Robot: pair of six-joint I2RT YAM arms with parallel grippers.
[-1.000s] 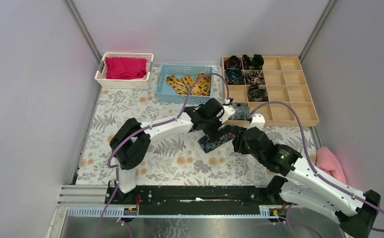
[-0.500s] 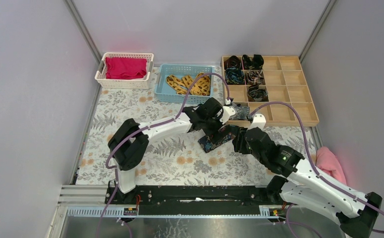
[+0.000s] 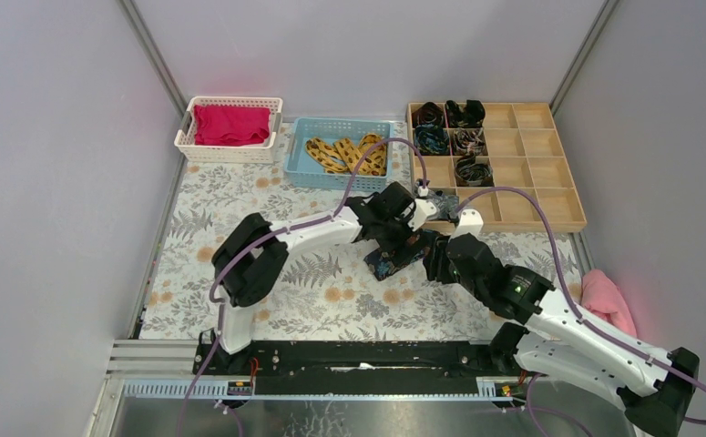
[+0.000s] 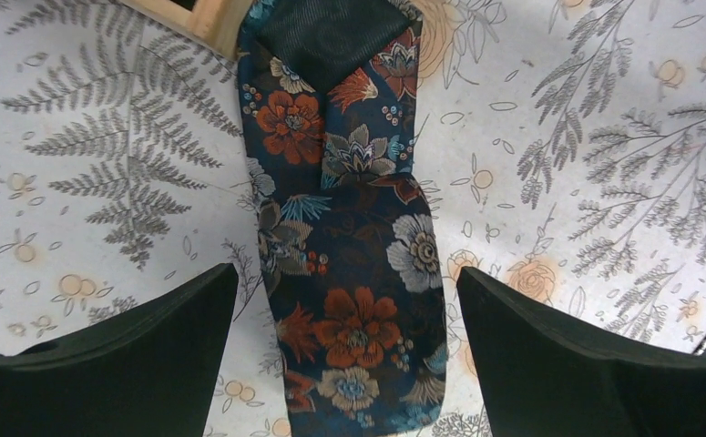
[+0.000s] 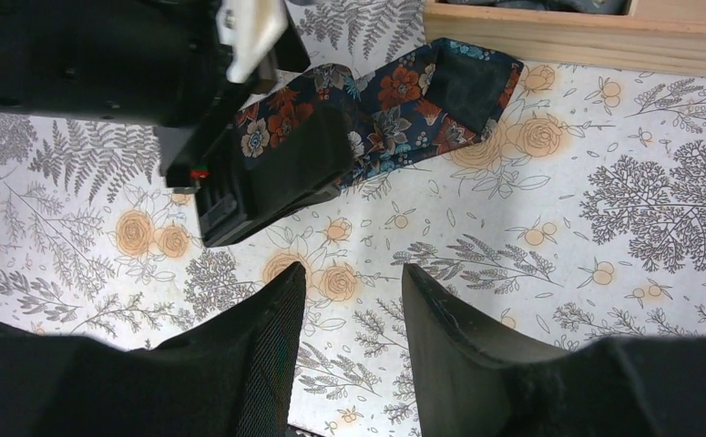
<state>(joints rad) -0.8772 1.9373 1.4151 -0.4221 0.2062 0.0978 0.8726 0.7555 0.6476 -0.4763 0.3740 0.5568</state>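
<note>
A dark blue tie with orange and white flowers (image 4: 349,273) lies folded flat on the floral tablecloth (image 4: 604,137), its black-lined end (image 4: 331,36) beside a wooden tray corner (image 4: 212,18). My left gripper (image 4: 347,273) is open, its fingers (image 4: 148,355) straddling the tie's near end without closing on it. From above, the tie (image 3: 383,266) shows just below the left gripper (image 3: 402,246). My right gripper (image 5: 353,273) is open and holds nothing, hovering over bare cloth beside the left gripper's body (image 5: 240,173). The tie (image 5: 394,100) lies beyond it. Seen from above, the right gripper (image 3: 435,259) sits right of the tie.
A wooden compartment tray (image 3: 522,164) at the back right holds rolled ties in several cells; its edge (image 5: 586,45) runs just past the tie. A blue basket (image 3: 340,150) holds yellow patterned ties. A white basket (image 3: 230,126) holds red cloth. Pink cloth (image 3: 604,300) lies far right.
The left arm's elbow has swung slightly right and its gripper has settled over the tie. The right gripper has barely moved. The tie has not moved.
</note>
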